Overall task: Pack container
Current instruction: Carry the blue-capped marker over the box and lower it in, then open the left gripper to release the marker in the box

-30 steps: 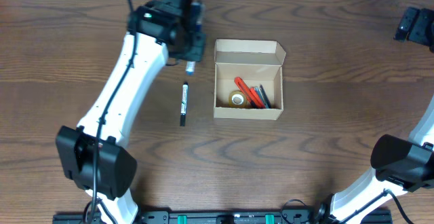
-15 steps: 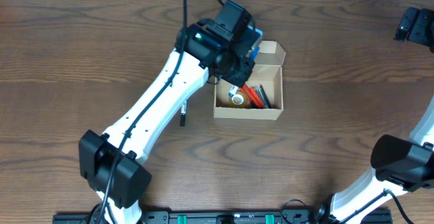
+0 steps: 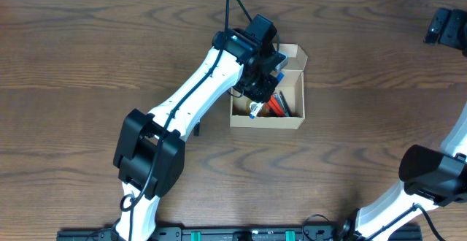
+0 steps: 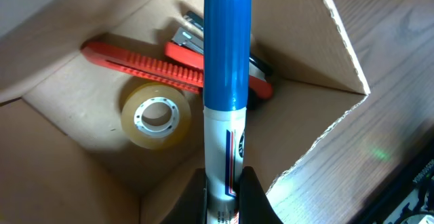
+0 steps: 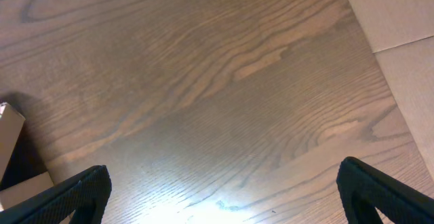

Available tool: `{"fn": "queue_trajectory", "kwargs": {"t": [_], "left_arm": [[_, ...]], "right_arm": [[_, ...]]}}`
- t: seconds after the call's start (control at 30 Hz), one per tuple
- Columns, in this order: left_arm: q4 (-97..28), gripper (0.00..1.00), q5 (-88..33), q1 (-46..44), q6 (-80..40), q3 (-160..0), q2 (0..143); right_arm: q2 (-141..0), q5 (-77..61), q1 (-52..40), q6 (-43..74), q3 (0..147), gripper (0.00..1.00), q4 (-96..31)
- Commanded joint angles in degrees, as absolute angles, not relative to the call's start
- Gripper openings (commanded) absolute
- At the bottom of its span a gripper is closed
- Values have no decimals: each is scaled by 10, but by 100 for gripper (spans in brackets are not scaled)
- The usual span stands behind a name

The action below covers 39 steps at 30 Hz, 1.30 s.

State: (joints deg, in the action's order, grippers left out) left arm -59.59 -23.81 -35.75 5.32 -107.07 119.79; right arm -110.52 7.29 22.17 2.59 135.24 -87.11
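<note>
The container is a tan cardboard box lying open at mid-table, its flap lid folded back on the far side. My left gripper hangs over its inside, shut on a white marker with a blue cap. In the left wrist view the gripper pinches the marker's white barrel, with the cap pointing up toward the camera. Below it lie a roll of clear tape, a red box cutter and a red-and-black tool. My right gripper stands open over bare wood, holding nothing.
A black marker lies on the table left of the box, mostly hidden under my left arm. The right arm sits at the far right corner. The table's edge runs along the upper right of the right wrist view.
My left arm has swung right with the blue-capped marker, from beside the box's left wall to over its inside, and come lower. The right arm has not moved.
</note>
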Motion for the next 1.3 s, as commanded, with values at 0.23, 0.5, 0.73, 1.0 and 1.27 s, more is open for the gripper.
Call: {"fn": "queue_trajectory", "kwargs": {"t": [0.23,0.5,0.73,1.0,1.27], "left_arm": [[-592,6,-255,-355,87,-1075,1235],[-587,6,-255,-336,85,-1077,1235],[-590,6,-250,-321,88,-1103,1235],[-591,6,-239,-319,92,-1112,1235],[-600,6,-240,-319,103,-1112,1235]], "right_arm": [[-1103,74,223,34,1351,99,-870],[-1103,74,223,34,1351,99,-870],[-1103,74,223,34,1351,99,-870],[-1103,74,223,34,1351,99,-870],[-1103,74,223,34,1351,99,-870]]}}
